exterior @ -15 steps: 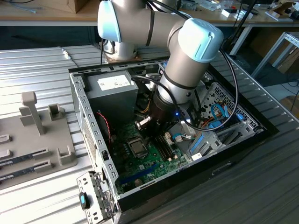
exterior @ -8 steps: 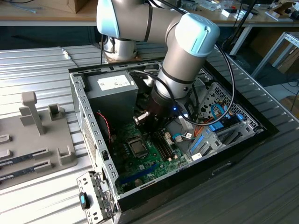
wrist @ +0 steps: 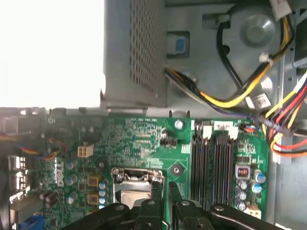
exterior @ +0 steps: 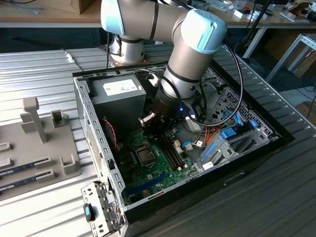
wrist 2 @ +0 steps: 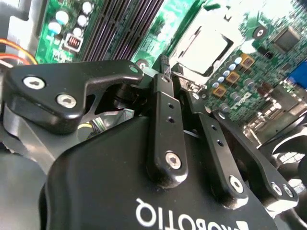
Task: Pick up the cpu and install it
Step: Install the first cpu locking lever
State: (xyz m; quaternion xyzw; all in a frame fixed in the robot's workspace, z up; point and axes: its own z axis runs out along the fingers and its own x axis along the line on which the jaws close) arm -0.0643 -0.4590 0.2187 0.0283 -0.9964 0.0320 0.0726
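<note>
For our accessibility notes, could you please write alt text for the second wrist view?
The black gripper has its fingers drawn together beside the silvery cpu, which sits in its socket on the green motherboard. Dark memory slots run alongside the socket.

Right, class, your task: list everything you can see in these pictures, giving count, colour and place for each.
computer case: one, grey and black, open, on the table
table: one, ribbed silvery metal, under everything
power supply: one, grey, inside the case
motherboard: one, green, on the case floor
cpu: one, silvery, lying in the motherboard's socket
memory slots: several, black, beside the socket
cables: one bundle, yellow, black and red, next to the power supply
fixture tray: one, grey, on the exterior view's left of the case
arm: one, grey with light blue caps, reaching into the case
gripper: one, black, over the motherboard near the cpu
</note>
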